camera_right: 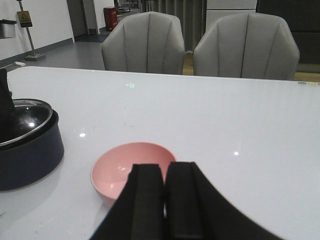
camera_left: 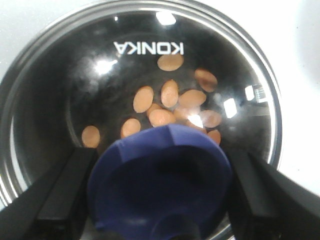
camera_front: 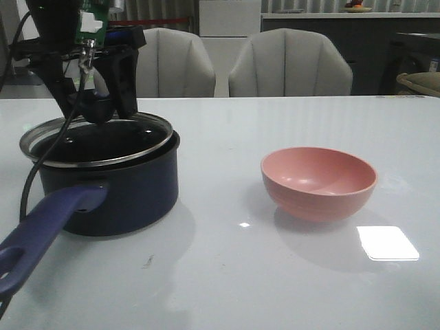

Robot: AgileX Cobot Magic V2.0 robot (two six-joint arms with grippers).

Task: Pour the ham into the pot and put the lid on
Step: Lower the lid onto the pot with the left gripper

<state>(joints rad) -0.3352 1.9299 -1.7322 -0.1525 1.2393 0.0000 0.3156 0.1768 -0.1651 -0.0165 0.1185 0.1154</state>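
The dark navy pot (camera_front: 110,192) stands at the left of the table, its purple-blue handle (camera_front: 48,223) pointing toward the front. The glass lid (camera_front: 96,141) lies on the pot's rim, slightly tilted. My left gripper (camera_front: 102,110) comes down from above and its jaws stand open on both sides of the lid's dark blue knob (camera_left: 160,185). Through the glass (camera_left: 125,75) I see several orange-pink ham chunks (camera_left: 165,107) on the pot's black bottom. My right gripper (camera_right: 165,200) is shut and empty, high up and well back from the empty pink bowl (camera_right: 132,167).
The pink bowl (camera_front: 318,182) stands right of centre on the white table (camera_front: 227,275). Two grey chairs (camera_front: 289,65) stand behind the far edge. The left arm's cable (camera_front: 34,172) hangs in front of the pot.
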